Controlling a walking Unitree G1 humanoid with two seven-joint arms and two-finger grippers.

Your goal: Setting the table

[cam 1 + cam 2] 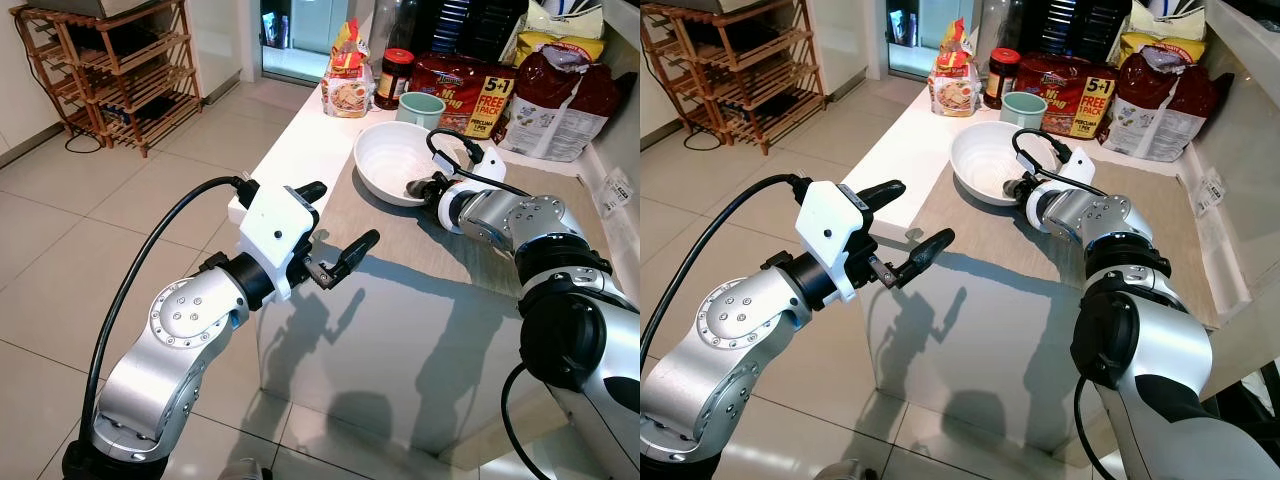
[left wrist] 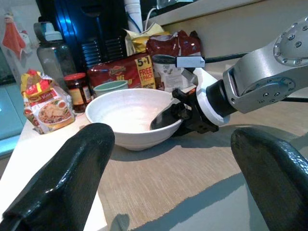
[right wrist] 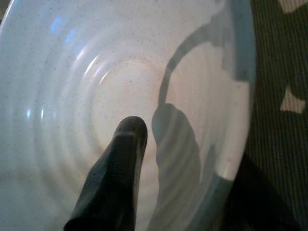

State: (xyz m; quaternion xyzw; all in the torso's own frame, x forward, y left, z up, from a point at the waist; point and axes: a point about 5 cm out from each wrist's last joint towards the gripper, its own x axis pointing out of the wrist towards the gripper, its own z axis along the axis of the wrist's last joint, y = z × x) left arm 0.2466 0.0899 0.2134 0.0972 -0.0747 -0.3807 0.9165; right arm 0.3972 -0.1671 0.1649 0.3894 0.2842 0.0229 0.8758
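Right gripper (image 1: 428, 187) open around white bowl (image 1: 395, 160) rim

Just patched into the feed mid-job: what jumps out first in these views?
The right gripper straddles the near rim of the white bowl on the counter's tan placemat, one finger inside the bowl, the other outside. The left gripper hangs open in the air off the counter's near-left corner, pointing toward the bowl. Behind the bowl stand a green cup, a jar and noodle packets.
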